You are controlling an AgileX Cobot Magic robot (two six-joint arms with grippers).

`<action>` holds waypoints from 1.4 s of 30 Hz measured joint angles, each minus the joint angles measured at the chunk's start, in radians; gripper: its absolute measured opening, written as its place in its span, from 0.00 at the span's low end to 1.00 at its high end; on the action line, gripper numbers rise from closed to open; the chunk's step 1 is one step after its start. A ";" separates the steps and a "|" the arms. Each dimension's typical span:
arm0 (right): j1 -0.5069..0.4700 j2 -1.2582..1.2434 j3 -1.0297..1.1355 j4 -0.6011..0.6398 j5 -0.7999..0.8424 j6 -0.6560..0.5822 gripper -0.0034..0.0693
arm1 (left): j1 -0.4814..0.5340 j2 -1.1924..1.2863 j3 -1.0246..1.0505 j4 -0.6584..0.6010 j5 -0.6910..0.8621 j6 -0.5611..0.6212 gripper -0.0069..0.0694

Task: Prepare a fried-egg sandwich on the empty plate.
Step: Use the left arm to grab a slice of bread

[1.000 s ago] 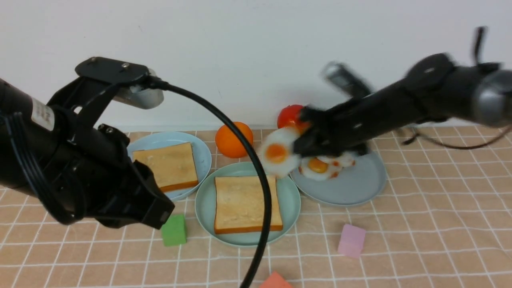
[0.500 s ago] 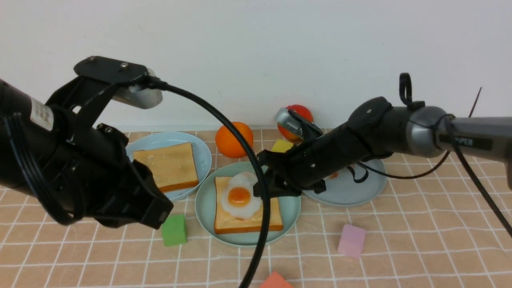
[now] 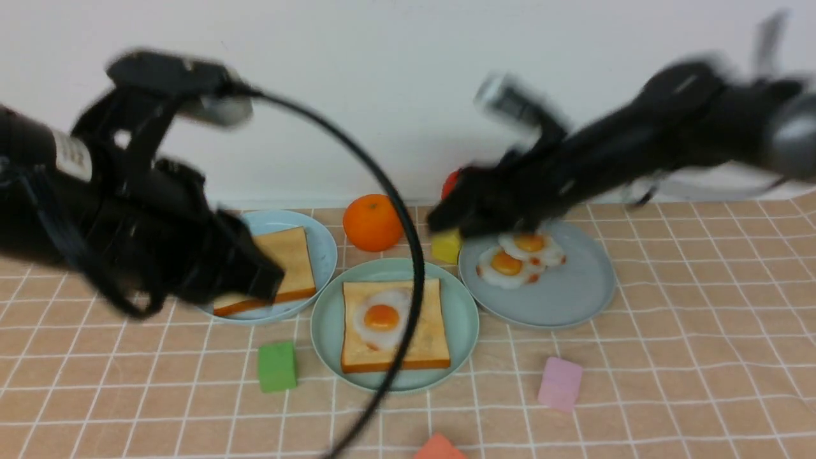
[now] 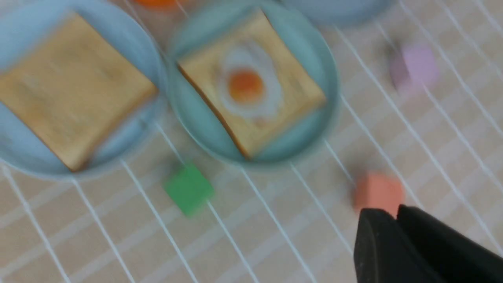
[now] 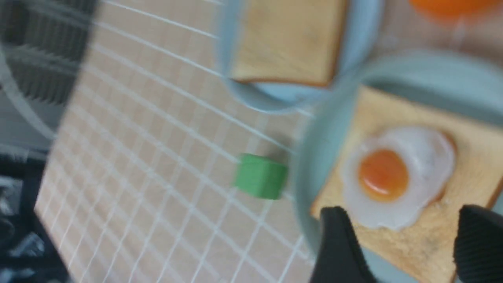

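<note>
sandwich: fried-egg sandwich (image 3: 363, 350) half built, open-faced, no top slice on it yet
bottom toast: bottom toast (image 3: 435, 338) lies flat on the mint-green plate (image 3: 326, 325), mid-table, about centred, sides roughly square to the front view
egg: fried egg (image 3: 381, 317) sits on the bottom toast, yolk up, a bit left of ctr; its white stays inside the crust
2nd slice: second toast (image 3: 290, 258) flat on the pale blue plate (image 3: 324, 245), just left-rear of the mint plate; rims nearly touch
R gripper: right gripper (image 5: 404, 212) spread wide, nothing betw. the fingers; in the wrist view egg & toast show below the gap, clear of both fingers
R arm: right arm (image 3: 605, 159) blurred, reaches in from the right; its tip hangs over the yellow cube (image 3: 446, 245) and the left-rear rim of the grey-blue plate (image 3: 574, 293)
L gripper: left gripper (image 4: 393, 212) narrow, fingers about together, empty; coral cube (image 4: 378, 192) just past the tips in its wrist view, contact can't tell
L arm: left arm (image 3: 127, 236) blurred, covers the front-left of the pale blue plate and a corner of the 2nd slice
cable: black cable (image 3: 382, 185) arcs from the L arm across the mint plate in the front view
spare eggs: two more fried eggs (image 3: 507, 264) overlap on the grey-blue plate, rear-left part
fruit: orange (image 3: 371, 222) behind the mint plate, near the wall; a red round thing (image 3: 450, 183) mostly hidden by the R arm
cubes: green cube (image 3: 277, 366) front-left of the mint plate; pink cube (image 3: 560, 382) front-right, well apart
surface: tan tiled cloth (image 3: 701, 350)
</note>
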 joint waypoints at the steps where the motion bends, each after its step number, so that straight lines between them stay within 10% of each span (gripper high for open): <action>1: -0.001 -0.062 0.000 -0.021 0.028 -0.022 0.59 | 0.000 0.012 0.000 0.045 -0.066 -0.075 0.18; 9: 0.022 -0.365 0.055 -0.213 0.167 0.046 0.27 | 0.082 0.180 0.000 0.326 -0.195 -0.408 0.18; 14: 0.030 -0.526 0.265 -0.269 0.143 0.089 0.04 | 0.311 0.290 -0.003 0.207 -0.226 -0.423 0.18; 23: 0.030 -0.676 0.538 -0.258 0.036 0.050 0.03 | 0.472 0.581 -0.133 -0.273 -0.157 -0.143 0.32; 31: 0.030 -0.684 0.555 -0.196 0.064 0.047 0.03 | 0.473 0.775 -0.284 -0.279 -0.169 -0.117 0.65; 42: 0.030 -0.685 0.556 -0.147 0.078 0.027 0.04 | 0.473 0.904 -0.307 -0.286 -0.199 -0.102 0.61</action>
